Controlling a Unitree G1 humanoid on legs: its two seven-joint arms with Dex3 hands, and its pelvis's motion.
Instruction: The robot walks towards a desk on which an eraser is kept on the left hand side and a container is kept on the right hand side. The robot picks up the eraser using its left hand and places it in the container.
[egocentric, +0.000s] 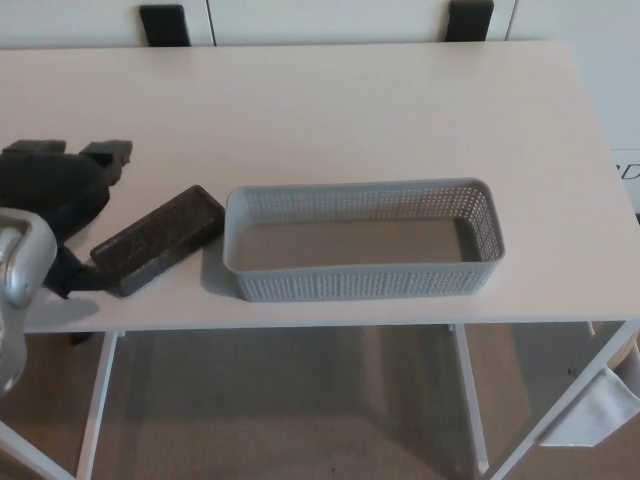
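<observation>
Left of the container (363, 241), I see the eraser (158, 239) lying flat on the desk (330, 110), tilted so its near end points away from the container and its far end comes just beside the container's left wall without clearly touching it. It is a dark, oblong block with a speckled top.

Further left of the container, beyond the eraser, I have the left robot hand (55, 195) over the desk's edge. Its two black fingers (108, 153) point toward the back of the desk and stand apart from each other, and the thumb (75, 277) reaches toward the eraser's near end, close to it; I cannot tell whether it touches. The hand grips nothing. A silver wrist section (18, 270) shows at the picture's left border.

The container itself is a grey perforated basket, long and shallow, sitting near the front edge of the desk with nothing inside it. My right robot hand does not show anywhere.
</observation>
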